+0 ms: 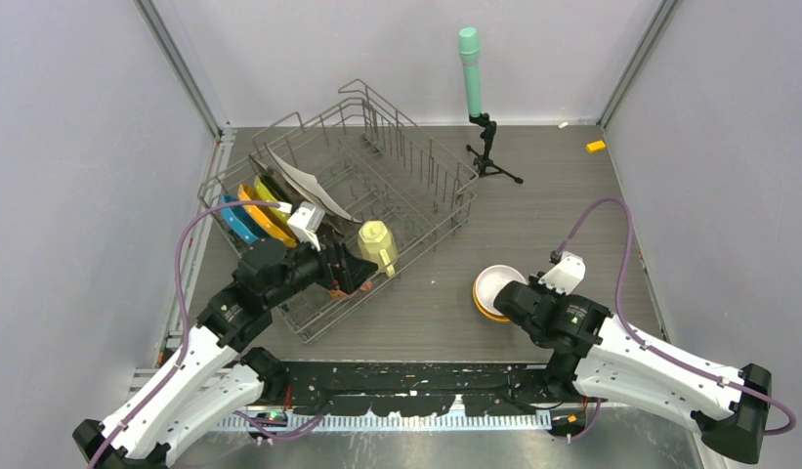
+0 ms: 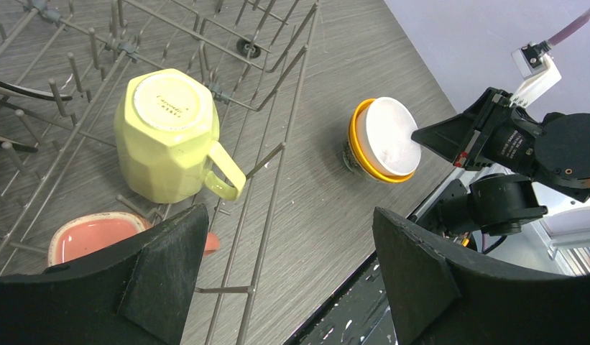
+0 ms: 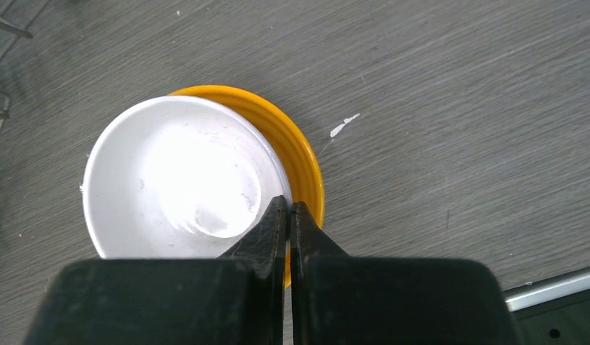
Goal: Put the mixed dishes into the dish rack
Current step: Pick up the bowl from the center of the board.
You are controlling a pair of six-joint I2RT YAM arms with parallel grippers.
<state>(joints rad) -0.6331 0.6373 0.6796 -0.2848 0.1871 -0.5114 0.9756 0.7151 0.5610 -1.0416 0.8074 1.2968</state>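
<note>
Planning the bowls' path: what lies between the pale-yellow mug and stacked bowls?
Left wrist view: from the pale-yellow mug, only the dish rack wire wall, then bare table, to the white bowl.

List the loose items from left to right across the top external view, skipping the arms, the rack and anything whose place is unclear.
blue plate → orange plate → pale-yellow mug → white bowl → small orange block
</note>
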